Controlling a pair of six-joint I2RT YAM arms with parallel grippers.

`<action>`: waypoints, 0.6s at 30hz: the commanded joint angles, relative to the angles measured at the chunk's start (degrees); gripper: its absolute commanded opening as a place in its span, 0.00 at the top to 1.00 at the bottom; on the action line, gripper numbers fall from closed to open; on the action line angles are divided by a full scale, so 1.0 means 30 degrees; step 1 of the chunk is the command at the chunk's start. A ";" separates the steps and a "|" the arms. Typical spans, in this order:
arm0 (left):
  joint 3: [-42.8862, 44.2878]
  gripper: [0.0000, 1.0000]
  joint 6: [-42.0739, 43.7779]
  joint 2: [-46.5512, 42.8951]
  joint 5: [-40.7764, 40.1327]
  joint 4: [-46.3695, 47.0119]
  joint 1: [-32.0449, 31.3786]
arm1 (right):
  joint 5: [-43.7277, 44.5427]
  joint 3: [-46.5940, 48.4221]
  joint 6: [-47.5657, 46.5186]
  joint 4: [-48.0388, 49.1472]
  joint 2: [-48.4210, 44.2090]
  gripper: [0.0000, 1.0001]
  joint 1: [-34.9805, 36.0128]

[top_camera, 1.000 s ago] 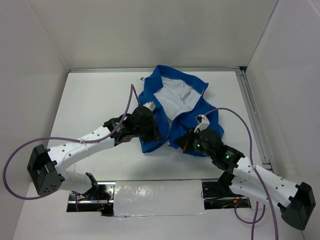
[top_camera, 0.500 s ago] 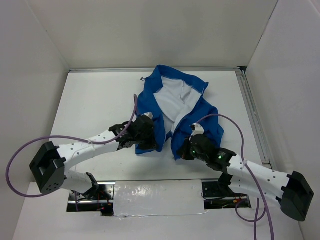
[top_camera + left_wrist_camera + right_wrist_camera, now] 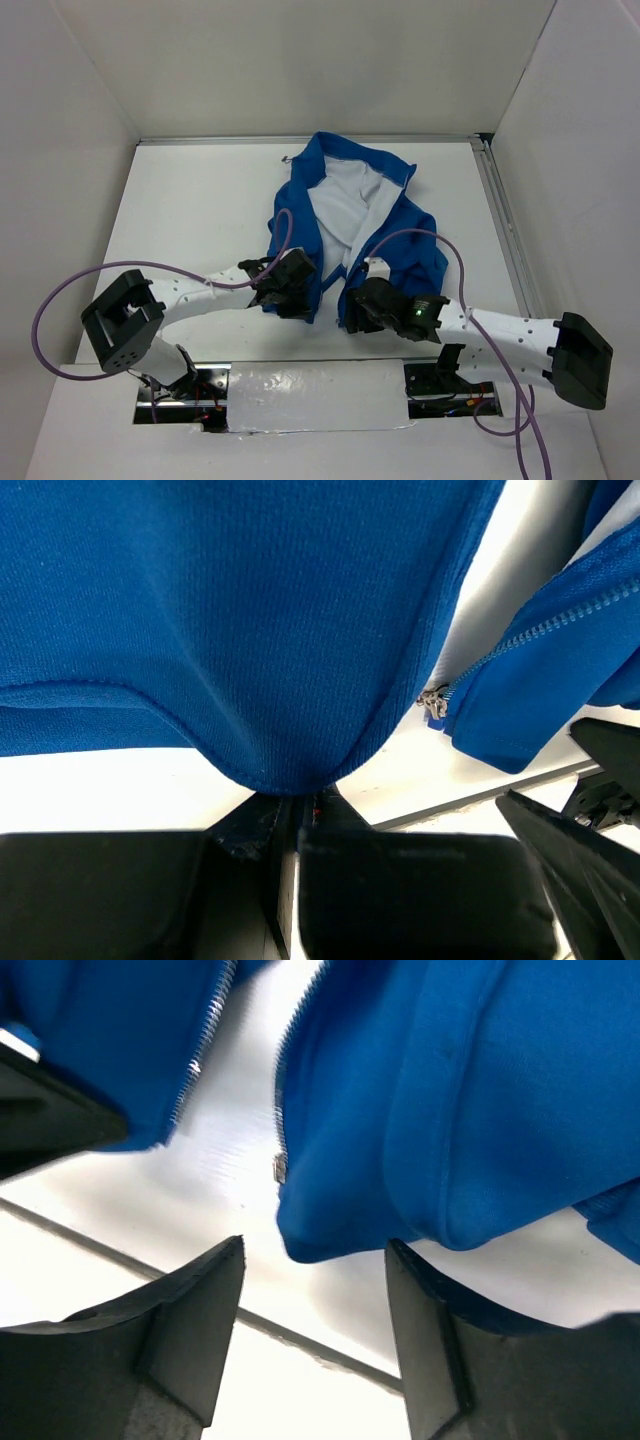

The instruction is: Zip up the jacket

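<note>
Left gripper point(image 3: 296, 815) is pinched closed on a knitted hem corner of the jacket point(image 3: 415, 245). Right gripper point(image 3: 315, 1260) is spread wide, the other hem corner just beyond its fingertips, with the metal zipper pull point(image 3: 281, 1168) at that edge. Both arms reach low and forward. The jacket lies open, white lining up, mid-table point(image 3: 190, 200) — plain white walls point(image 3: 300, 70) beyond.

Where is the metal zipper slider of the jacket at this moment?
In the right wrist view, the zipper slider sits at the lower corner of one jacket front panel, just above the open right gripper.
</note>
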 commanded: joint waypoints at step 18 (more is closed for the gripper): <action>-0.0475 1.00 -0.0635 -0.0534 0.0053 0.0425 -0.0587 | 0.4304 0.3831 0.3167 -0.2249 0.3605 0.35 0.2277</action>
